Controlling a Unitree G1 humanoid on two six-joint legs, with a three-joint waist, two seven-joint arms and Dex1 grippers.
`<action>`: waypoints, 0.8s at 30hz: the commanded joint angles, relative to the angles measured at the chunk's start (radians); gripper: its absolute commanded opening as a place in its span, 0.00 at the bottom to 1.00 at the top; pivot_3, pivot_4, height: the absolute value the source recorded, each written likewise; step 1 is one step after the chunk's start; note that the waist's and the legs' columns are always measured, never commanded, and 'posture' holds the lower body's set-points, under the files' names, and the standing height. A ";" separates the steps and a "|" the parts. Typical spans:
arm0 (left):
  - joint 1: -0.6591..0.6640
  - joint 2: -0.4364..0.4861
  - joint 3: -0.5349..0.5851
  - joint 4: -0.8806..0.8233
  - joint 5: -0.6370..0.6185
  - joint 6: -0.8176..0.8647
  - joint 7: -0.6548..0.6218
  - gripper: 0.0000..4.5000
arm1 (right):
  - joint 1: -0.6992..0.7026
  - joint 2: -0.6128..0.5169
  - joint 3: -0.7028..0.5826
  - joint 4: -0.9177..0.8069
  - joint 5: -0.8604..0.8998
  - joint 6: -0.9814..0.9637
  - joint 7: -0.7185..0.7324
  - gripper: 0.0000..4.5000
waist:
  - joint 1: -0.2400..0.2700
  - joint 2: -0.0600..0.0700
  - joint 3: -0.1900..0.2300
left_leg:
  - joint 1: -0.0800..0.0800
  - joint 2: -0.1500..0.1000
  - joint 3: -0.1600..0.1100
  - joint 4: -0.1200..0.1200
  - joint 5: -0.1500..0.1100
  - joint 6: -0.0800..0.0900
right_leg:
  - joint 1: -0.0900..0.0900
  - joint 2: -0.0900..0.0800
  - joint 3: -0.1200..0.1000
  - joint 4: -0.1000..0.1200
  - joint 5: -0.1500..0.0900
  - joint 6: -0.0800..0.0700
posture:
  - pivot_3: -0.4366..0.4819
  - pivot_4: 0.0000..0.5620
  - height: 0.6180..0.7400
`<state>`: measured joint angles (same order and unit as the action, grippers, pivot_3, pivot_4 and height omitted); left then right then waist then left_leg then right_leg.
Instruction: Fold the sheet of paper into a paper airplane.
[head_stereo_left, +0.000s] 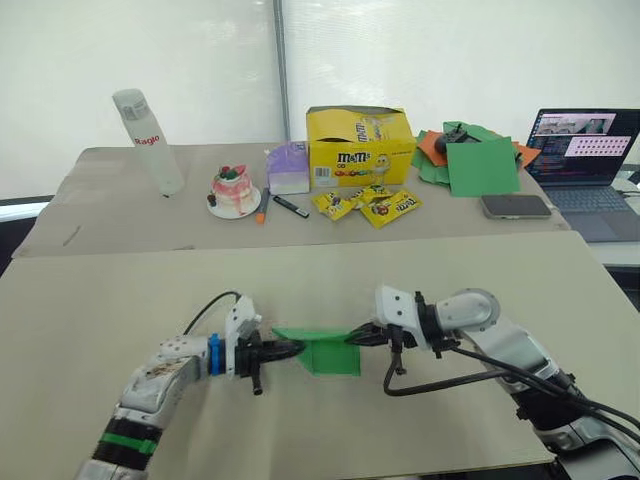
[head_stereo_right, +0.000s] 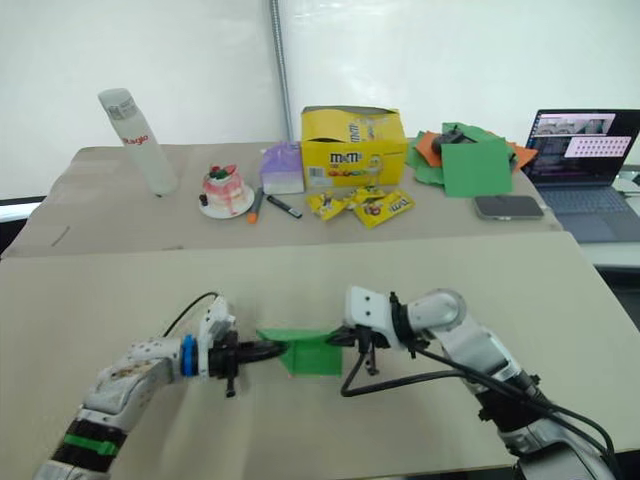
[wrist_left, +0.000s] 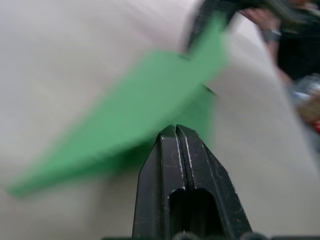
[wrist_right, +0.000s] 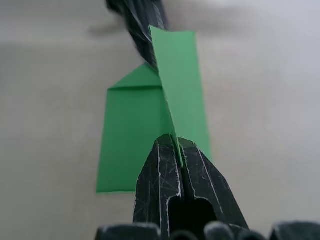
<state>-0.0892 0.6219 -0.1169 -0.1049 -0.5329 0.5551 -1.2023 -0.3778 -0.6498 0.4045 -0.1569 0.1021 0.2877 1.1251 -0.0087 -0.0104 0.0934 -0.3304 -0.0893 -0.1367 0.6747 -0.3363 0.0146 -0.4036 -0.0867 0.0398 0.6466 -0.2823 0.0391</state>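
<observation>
Paper (head_stereo_left: 328, 352): one bright green sheet, partly folded, near the middle of the front counter (head_stereo_left: 150, 290). One flap stands up from the part lying flat; in the right wrist view the flat part shows a pointed end with a crease across it.
Left gripper (head_stereo_left: 290, 347): shut and empty, its tips against the paper by the raised flap, its two black fingers pressed together in the left wrist view.
Right gripper (head_stereo_left: 357, 338): clenched on the raised flap at the paper's right side; the flap's edge runs between its two fingers (wrist_right: 160, 170).
Grippers: two, facing each other across the paper, both touching it.
Counters: two, the front one bearing the paper, the back one (head_stereo_left: 120, 200) bearing the rest.
Bottle (head_stereo_left: 148, 140): one, white with red lettering, tilted, at the back counter's left.
Cake (head_stereo_left: 235, 190): one small pink cake on a white plate, right of the bottle.
Pens (head_stereo_left: 290, 206): two beside the cake, one orange-tipped, one black.
Purple box (head_stereo_left: 288, 168): one, just left of the candy box.
Candy box (head_stereo_left: 358, 147): one, yellow, open at the top.
Candy packets (head_stereo_left: 368, 204): about four, yellow, lying in front of the candy box.
Paper pile (head_stereo_left: 478, 160): green and orange sheets, a bigger green square on top, right of the candy box.
Phone (head_stereo_left: 515, 206): one, flat, in front of the pile.
Laptop (head_stereo_left: 585, 160): one, open, screen lit, at the far right.
</observation>
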 joint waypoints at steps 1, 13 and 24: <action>-0.048 0.082 0.065 -0.092 -0.118 0.108 -0.075 0.01 | -0.008 0.016 0.002 0.014 -0.055 -0.078 -0.043 0.00 | 0.005 0.001 0.000 | 0.000 0.000 0.000 0.000 0.000 0.000 | 0.000 0.000 -0.001 -0.001 0.000 0.000 | 0.48 0.27 1.00; -0.253 -0.022 -0.060 0.118 0.134 -0.179 -0.016 0.01 | 0.054 0.013 0.022 0.015 -0.134 -0.199 -0.064 0.00 | 0.012 0.000 0.000 | 0.006 -0.001 0.003 -0.001 -0.001 0.001 | 0.003 0.001 -0.001 -0.004 0.000 0.000 | 0.48 0.27 1.00; -0.283 -0.124 -0.157 0.344 0.306 -0.487 -0.011 0.01 | 0.079 0.016 0.025 -0.024 -0.099 -0.240 -0.016 0.00 | 0.018 -0.001 0.000 | 0.007 -0.001 0.003 -0.001 -0.001 0.001 | 0.003 0.001 0.000 -0.005 0.000 0.000 | 0.48 0.27 1.00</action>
<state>-0.3624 0.4989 -0.2875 0.2344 -0.2328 0.0869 -1.2097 -0.2993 -0.6362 0.4231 -0.1494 -0.0165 0.0719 1.0845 0.0089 -0.0111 0.0929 -0.3235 -0.0904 -0.1336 0.6732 -0.3373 0.0160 -0.4009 -0.0853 0.0398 0.6422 -0.2823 0.0391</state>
